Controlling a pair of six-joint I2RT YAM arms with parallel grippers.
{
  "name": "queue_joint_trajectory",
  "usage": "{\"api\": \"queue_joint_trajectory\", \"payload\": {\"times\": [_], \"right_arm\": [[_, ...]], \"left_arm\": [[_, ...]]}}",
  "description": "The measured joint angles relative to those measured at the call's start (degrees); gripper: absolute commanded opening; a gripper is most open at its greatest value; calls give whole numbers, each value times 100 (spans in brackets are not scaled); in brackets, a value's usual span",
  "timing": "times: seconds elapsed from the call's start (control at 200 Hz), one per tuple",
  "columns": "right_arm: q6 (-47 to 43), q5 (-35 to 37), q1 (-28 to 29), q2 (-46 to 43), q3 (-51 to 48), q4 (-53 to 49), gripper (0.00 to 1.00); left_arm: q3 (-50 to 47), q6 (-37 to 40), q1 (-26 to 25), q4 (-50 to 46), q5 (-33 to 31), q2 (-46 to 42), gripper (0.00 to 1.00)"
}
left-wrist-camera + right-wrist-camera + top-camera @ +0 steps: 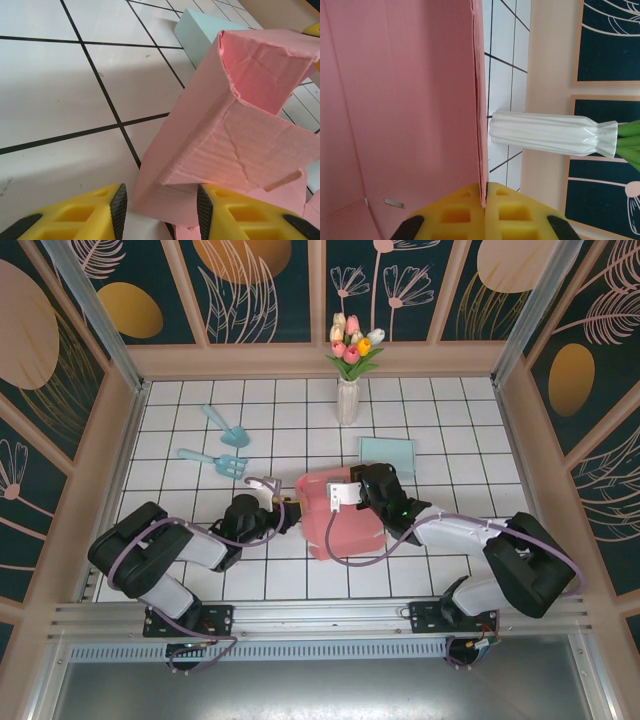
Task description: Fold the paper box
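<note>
The pink paper box (pixel 340 520) lies partly folded in the middle of the tiled table. At its left side is my left gripper (pixel 287 506). In the left wrist view a creased lower corner of the box (pixel 220 135) sits between the black pads of the left gripper (pixel 161 212). The jaws stand apart, with a gap between the left pad (pixel 119 210) and the card. My right gripper (pixel 352 492) is at the box's far edge. In the right wrist view the right gripper (pixel 484 194) is shut on the thin edge of an upright pink wall (pixel 405 100).
A white vase of tulips (pixel 347 390) stands at the back, close behind the held wall (pixel 545 134). A light blue pad (pixel 387 455) lies just beyond the box (pixel 200 30). A teal trowel (pixel 222 423) and rake (pixel 215 460) lie at the back left. Wooden walls ring the table.
</note>
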Motion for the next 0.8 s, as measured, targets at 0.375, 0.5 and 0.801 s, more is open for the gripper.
{"api": "queue_joint_trajectory", "payload": {"times": [0.375,0.5,0.801], "right_arm": [[4,286,114,155,-170,411,0],[20,435,197,238,-232,555,0],[197,564,332,295,-232,632,0]], "left_arm": [[166,-149,-256,146,-61,155,44],[345,-149,-400,101,-260,199,43],[769,-144,-597,-219,-807,446,43]]}}
